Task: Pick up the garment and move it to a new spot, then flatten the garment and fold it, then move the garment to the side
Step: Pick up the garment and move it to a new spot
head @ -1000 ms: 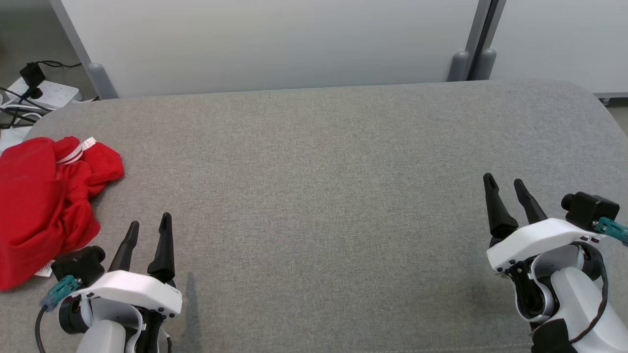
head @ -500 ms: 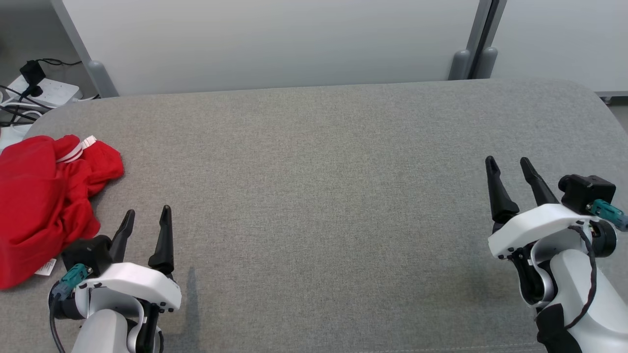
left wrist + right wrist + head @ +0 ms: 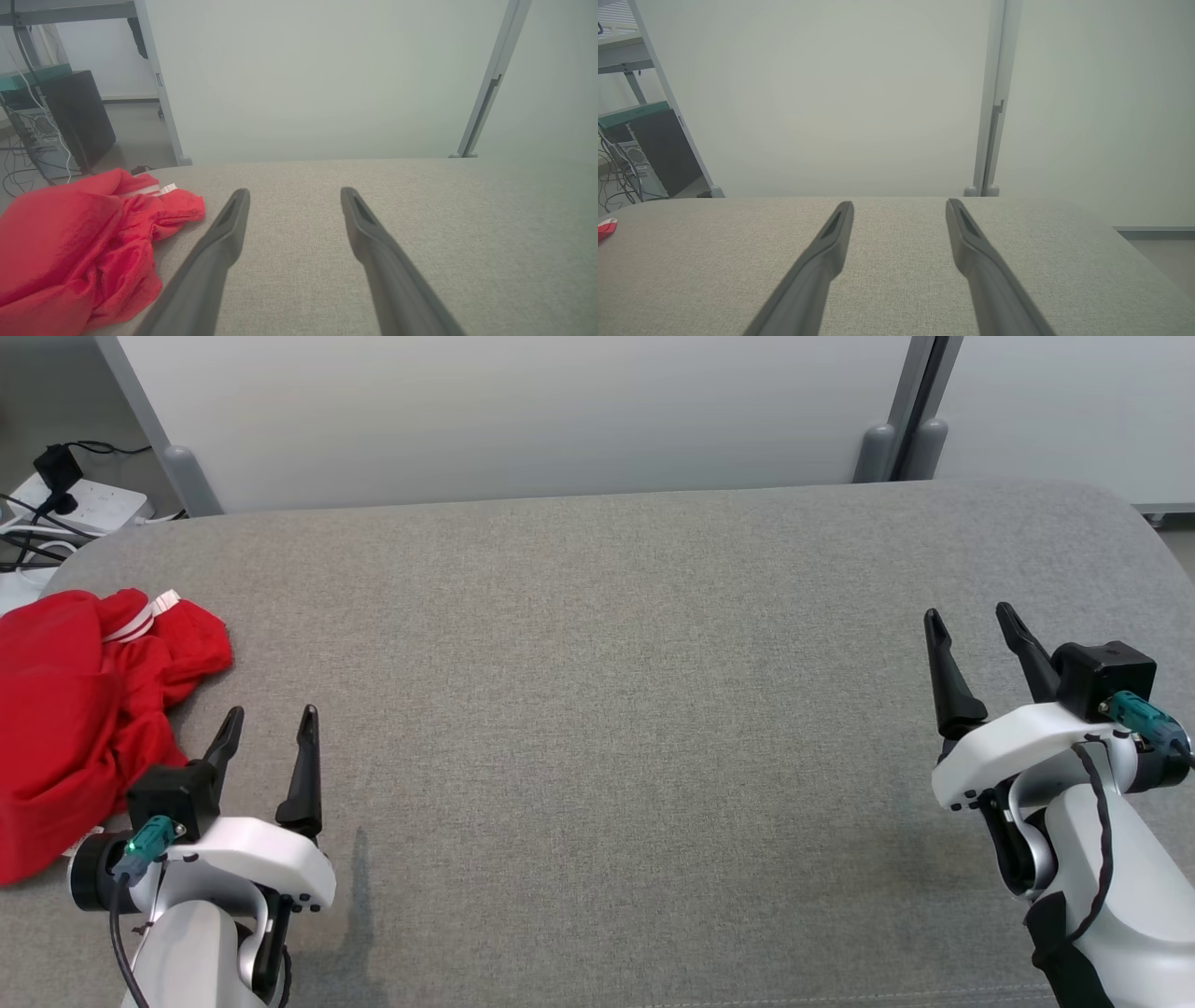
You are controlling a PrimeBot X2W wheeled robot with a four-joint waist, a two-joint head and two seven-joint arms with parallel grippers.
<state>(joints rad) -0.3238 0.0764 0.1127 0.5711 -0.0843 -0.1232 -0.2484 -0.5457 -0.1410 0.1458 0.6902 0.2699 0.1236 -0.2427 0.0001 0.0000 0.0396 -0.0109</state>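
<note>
A crumpled red garment (image 3: 79, 719) with a white striped band lies at the left edge of the grey padded table (image 3: 607, 709). My left gripper (image 3: 268, 726) hovers just right of it, open and empty. In the left wrist view the garment (image 3: 79, 247) sits left of the left gripper (image 3: 293, 195), apart from its fingers. My right gripper (image 3: 971, 616) is open and empty over the table's right side. In the right wrist view the right gripper (image 3: 899, 205) points across bare fabric, and a sliver of the red garment (image 3: 605, 228) shows at the far left.
Pale partition panels (image 3: 523, 411) with grey posts stand behind the table. A power strip and cables (image 3: 65, 509) lie on the floor at the back left. A dark computer case (image 3: 74, 116) stands beyond the table's left corner.
Both grippers have risen and reached a little forward, staying open. The head camera has tipped slightly, shifting the whole picture. The garment has not moved.
</note>
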